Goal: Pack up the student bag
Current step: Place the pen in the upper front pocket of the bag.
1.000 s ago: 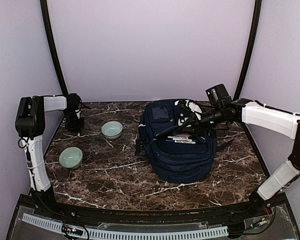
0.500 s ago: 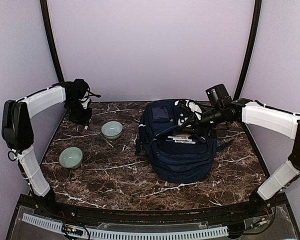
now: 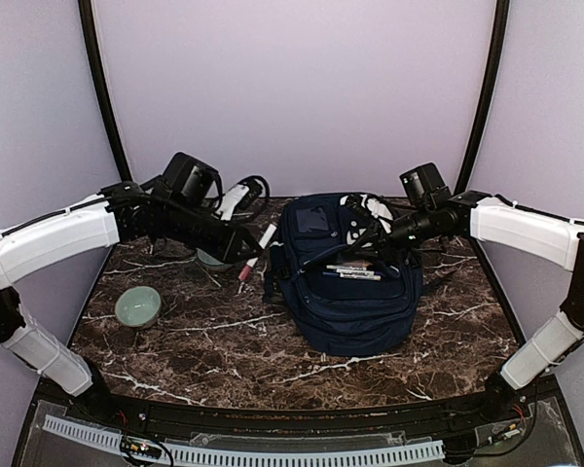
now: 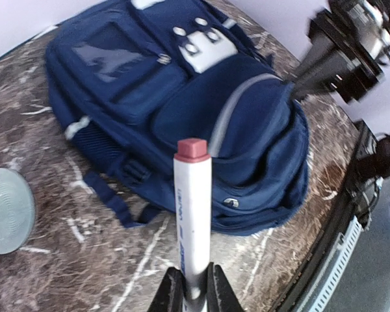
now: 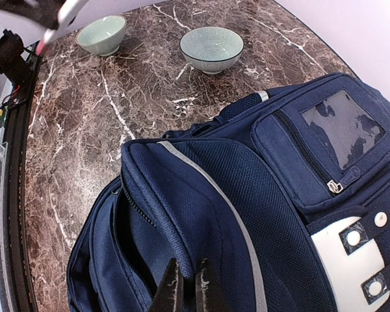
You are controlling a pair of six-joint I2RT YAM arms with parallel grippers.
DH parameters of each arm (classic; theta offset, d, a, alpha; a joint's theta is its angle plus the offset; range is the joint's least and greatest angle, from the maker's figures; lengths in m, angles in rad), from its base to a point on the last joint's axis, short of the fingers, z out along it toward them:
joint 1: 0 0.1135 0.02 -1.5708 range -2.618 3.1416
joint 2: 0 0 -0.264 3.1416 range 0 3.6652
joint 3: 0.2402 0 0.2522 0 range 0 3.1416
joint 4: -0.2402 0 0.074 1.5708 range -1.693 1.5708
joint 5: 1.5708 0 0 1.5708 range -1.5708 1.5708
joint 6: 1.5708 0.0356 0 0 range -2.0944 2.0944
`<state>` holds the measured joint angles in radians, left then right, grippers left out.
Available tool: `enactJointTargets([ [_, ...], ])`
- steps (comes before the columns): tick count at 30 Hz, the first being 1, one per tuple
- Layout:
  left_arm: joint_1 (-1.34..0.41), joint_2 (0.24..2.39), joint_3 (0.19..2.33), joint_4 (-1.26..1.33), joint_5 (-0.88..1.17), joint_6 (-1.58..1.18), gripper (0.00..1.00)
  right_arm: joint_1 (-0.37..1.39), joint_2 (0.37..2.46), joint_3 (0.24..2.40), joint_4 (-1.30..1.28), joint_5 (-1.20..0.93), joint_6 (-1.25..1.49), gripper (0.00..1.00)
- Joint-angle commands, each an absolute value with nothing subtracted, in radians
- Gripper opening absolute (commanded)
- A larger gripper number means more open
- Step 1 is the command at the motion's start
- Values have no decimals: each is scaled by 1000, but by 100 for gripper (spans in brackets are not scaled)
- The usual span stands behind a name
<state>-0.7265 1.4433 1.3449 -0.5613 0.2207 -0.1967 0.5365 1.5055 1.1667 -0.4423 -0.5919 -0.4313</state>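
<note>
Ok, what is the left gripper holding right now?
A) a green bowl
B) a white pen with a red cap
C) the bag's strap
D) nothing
B: the left gripper is shut on a white pen with a red cap.

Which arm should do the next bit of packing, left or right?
Left. The left claw grips a red-capped marker near the student bag, while the right claw pinches the bag's pocket edge, likely holding it open.
</note>
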Motion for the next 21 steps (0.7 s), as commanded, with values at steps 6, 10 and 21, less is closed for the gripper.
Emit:
enactJointTargets([
  [6, -997, 1573, 1382, -399, 187, -65, 3, 537, 1483, 1203, -402, -610, -411, 0],
  [10, -1081, 1736, 1551, -501, 66, 72, 3, 537, 1458, 1197, -396, -593, -413, 0],
  [21, -1173, 2160, 1949, -626, -451, 390, 2, 537, 1441, 1198, -398, -616, -401, 0],
])
